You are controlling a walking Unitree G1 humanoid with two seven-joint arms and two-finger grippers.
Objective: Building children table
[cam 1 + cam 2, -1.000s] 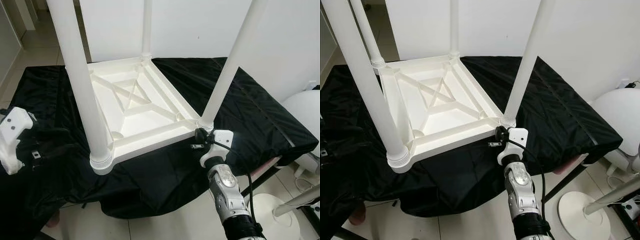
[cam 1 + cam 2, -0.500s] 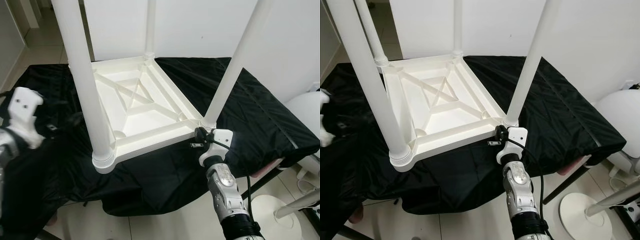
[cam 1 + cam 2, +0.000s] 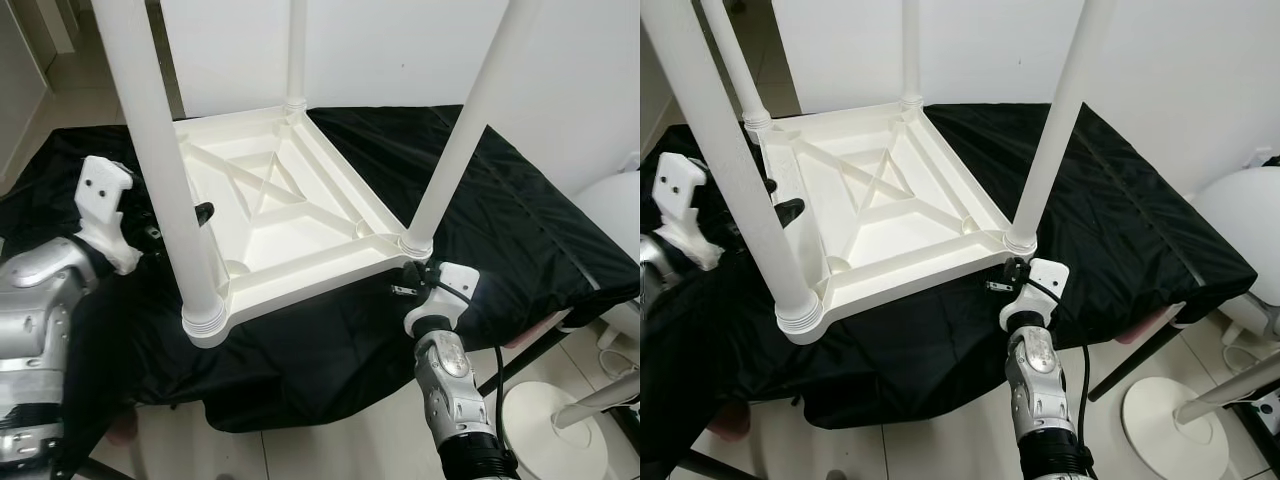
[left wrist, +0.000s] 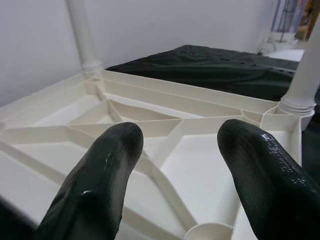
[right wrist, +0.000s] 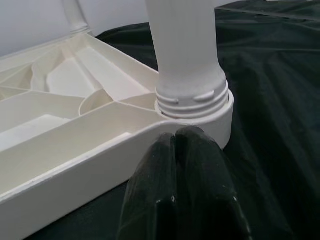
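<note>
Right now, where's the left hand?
The left hand is on the robot's left in the eye views, fingers open, at the left edge of the upside-down white table, just behind its near-left leg, above the black cloth.

I can read no text, label, brand, number or sign anywhere before me. The upturned white table (image 3: 270,215) and its legs are plain moulded plastic, the black cloth (image 3: 520,215) under it bears no print, and my gripper housings show only bare white casing and screw holes.
</note>
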